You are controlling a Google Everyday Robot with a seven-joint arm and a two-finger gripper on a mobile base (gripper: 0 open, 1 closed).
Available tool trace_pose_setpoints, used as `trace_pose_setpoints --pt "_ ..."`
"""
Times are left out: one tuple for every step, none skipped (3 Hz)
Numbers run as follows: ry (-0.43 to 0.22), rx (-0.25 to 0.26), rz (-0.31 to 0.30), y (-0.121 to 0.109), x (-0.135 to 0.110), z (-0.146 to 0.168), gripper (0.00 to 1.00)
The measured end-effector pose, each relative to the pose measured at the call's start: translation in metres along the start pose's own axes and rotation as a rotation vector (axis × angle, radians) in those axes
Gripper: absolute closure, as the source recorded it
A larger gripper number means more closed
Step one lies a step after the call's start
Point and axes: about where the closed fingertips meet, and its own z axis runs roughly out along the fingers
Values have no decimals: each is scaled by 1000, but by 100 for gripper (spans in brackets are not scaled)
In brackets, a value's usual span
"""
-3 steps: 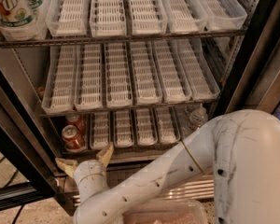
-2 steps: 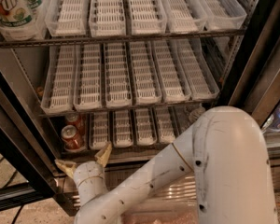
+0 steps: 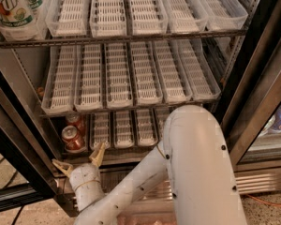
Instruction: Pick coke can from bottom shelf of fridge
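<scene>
Nearest to us, the white arm [image 3: 196, 168] fills the lower right of the view, its thick upper segment bending down and left towards the foot of the fridge [image 3: 23, 111]. At its end we see the gripper [image 3: 79, 157], low and at the left, just in front of the steel front edge of the bottom shelf [image 3: 131, 154]. Its two tan fingers [image 3: 98, 154] are spread wide apart and point up and inward at the shelf, with nothing between them.

Just past the fingers stands the coke can [image 3: 73, 138], upright in the leftmost lane of the bottom shelf, near the front. In the picture it sits above the gap between the fingers, close to them, and we can make out no contact. Directly behind it in the same lane we see a second red can [image 3: 75, 121], partly hidden under the tier above. To the right of the cans run short white slotted trays [image 3: 124, 128].

Farther up, the middle shelf [image 3: 131, 106] carries a row of longer white trays, and the top shelf [image 3: 122, 37] another row. At the far upper left a green-labelled 7UP bottle [image 3: 9, 8] stands on that top tier.
</scene>
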Motion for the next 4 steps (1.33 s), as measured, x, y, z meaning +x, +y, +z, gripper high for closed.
trace_pose_setpoints --pt "-47 -15 -13 10 -3 4 13" --pt "-76 -18 -8 13 -6 9 24" --pt "-92 -11 1 10 -10 14 39" --pt "-98 -1 13 6 -10 17 45"
